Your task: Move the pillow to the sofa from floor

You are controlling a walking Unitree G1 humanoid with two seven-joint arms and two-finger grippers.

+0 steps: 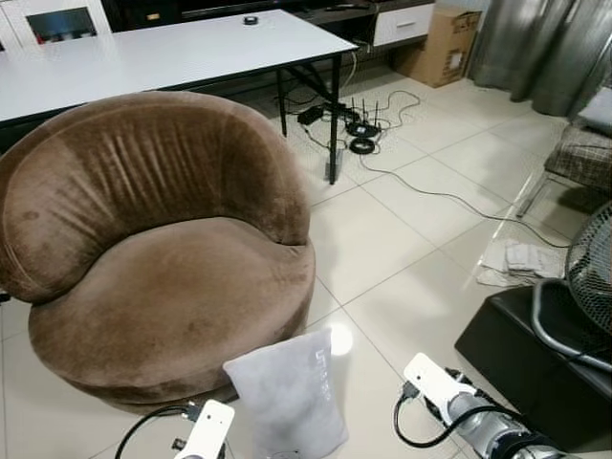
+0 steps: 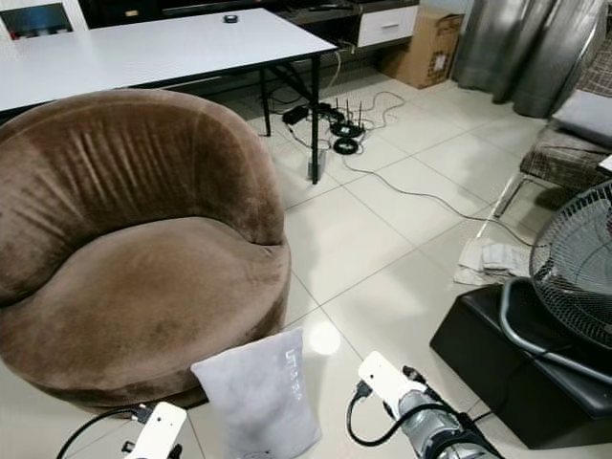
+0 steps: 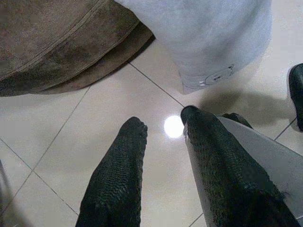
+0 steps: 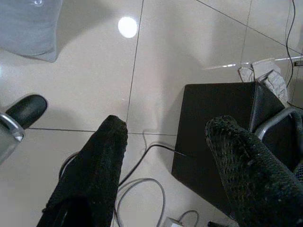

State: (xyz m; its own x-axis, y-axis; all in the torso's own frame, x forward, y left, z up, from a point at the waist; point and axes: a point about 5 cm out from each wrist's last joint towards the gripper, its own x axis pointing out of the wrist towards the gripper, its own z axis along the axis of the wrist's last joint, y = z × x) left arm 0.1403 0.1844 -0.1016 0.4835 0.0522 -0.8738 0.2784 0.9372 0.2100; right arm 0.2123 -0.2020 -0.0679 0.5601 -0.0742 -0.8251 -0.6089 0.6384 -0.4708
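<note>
Glossy cream tiled floor (image 1: 402,239) reflected a ceiling light. A white worktop (image 1: 163,48) on black legs stood at the rear, cables and routers (image 1: 359,129) beneath it. Grey curtains (image 1: 545,48), a cardboard box (image 1: 445,43), a black stool (image 1: 535,363) and a fan (image 2: 574,277) occupied the right side.

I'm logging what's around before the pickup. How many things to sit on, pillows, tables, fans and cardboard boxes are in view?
Brown round sofa: 1
Black stool: 1
Checkered armchair: 1
Grey pillow on the floor, against the sofa's base: 1
White table: 1
Fan: 1
Cardboard box: 1
Total: 7
</note>
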